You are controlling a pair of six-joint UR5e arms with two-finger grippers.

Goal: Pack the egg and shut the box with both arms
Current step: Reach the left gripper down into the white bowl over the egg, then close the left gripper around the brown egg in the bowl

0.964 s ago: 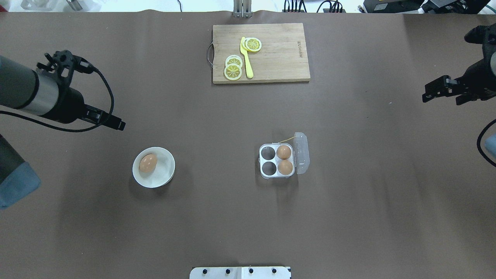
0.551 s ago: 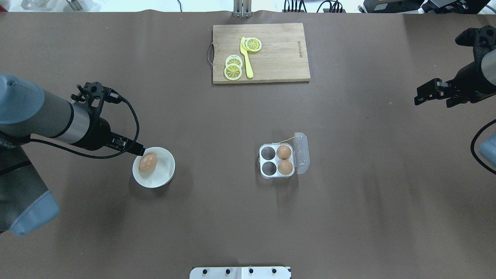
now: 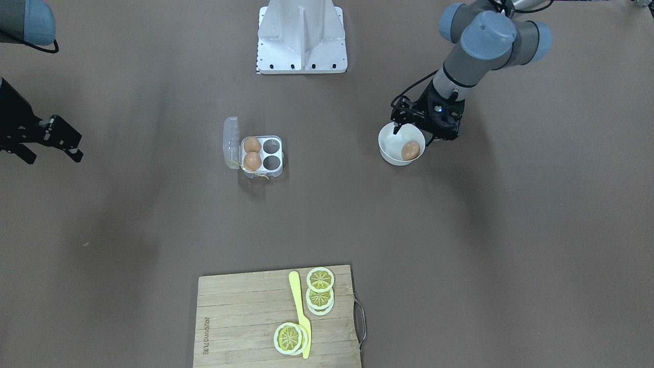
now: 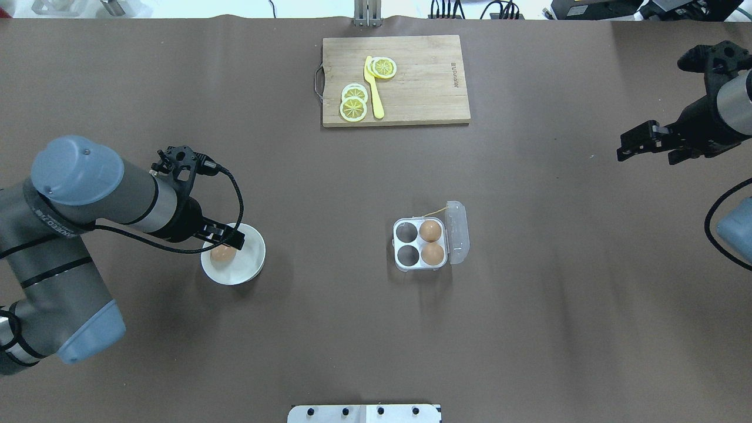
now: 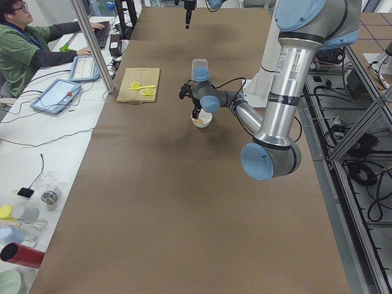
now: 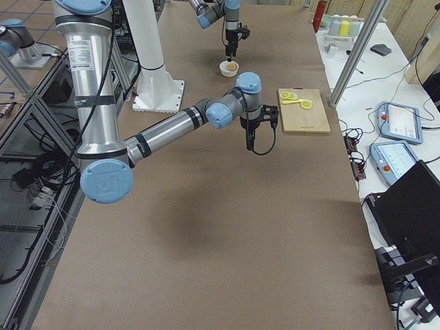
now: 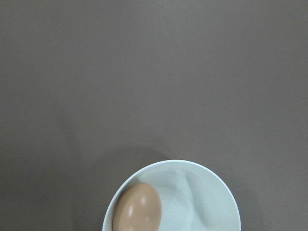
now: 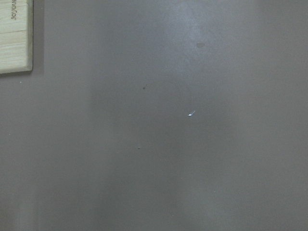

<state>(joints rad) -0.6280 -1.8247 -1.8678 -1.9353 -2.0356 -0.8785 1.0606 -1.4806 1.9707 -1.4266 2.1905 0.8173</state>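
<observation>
Brown paper covers the table (image 4: 352, 329). I am the robot. My left pincer (image 3: 411, 138) hangs with its fingers spread just above the egg (image 4: 222, 254). That egg lies in a white bowl (image 4: 252, 267), well apart from the box (image 4: 418, 242), on the side of the box's two empty cells.

The box sits open, its clear lid (image 4: 458, 232) folded out on the side away from the bowl. Two more eggs (image 4: 430, 231) fill the cells next to the lid.

I judge the step in hand to be picking up the egg. To do it well, I should come straight down with one finger on each long side of the shell. I should clear the bowl's rim and close gently, since the smooth shell could slip or crack.

My right pincer (image 4: 645, 158), also spread and empty, waits well apart from the box on its lid side.

Beyond the box, away from my base, a wooden cutting board (image 4: 423, 82) carries lemon slices (image 4: 354, 103) and a yellow knife (image 4: 374, 88). Past that board, a person in green (image 5: 24, 43) sits at a white desk.
</observation>
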